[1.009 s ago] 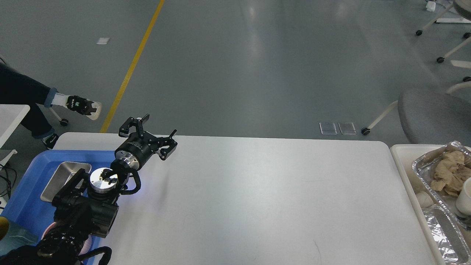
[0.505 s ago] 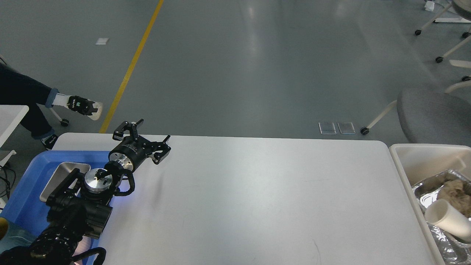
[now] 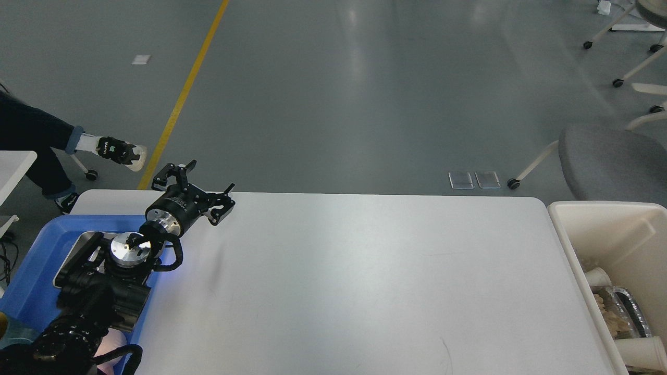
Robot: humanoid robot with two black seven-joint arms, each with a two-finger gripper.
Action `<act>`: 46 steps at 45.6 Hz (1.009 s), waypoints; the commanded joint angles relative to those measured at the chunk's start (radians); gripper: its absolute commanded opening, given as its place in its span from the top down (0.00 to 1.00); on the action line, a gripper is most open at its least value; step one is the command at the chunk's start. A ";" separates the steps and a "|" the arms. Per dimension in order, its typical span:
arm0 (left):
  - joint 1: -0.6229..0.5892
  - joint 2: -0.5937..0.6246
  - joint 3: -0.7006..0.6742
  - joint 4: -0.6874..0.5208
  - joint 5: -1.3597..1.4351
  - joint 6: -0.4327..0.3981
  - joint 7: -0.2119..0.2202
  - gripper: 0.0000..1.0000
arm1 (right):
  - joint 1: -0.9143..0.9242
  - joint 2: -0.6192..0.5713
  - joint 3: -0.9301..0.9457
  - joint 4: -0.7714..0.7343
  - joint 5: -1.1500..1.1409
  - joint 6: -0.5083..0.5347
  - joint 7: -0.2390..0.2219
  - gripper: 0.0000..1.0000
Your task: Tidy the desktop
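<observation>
- Left gripper point(image 3: 200, 188): its two black fingers were spread wide with nothing between them, one fingertip point(image 3: 180, 169) reaching past the desktop's far edge, the other point(image 3: 225, 190) just above that edge.
- Left arm: the gripper's cylindrical wrist led back to a silver-capped joint point(image 3: 127, 246) and then to thick black links running to the lower left corner of the view.
- Blue tray point(image 3: 39, 271): it lay under the arm at the desktop's left end; a shallow metal pan point(image 3: 75, 250) sat in it, largely hidden by the arm.
- Desktop point(image 3: 354, 281): the large white tabletop with rounded corners filled the lower middle of the view, reaching from the tray on the left to the bin on the right.
- Beige bin point(image 3: 609, 229): it stood just beside the desktop's right edge, holding paper cups point(image 3: 643, 351), crumpled foil and brownish paper.
- Right gripper: it was out of the picture.
- Floor beyond the table: a yellow line point(image 3: 182, 96) ran across grey flooring, a grey chair point(image 3: 615, 164) stood at far right, and a seated person's leg and shoe point(image 3: 117, 151) showed at far left.
</observation>
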 commanded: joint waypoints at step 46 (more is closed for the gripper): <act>-0.009 -0.009 0.049 0.006 0.000 -0.080 0.019 0.02 | 0.271 0.721 0.355 0.119 0.360 0.771 0.074 0.00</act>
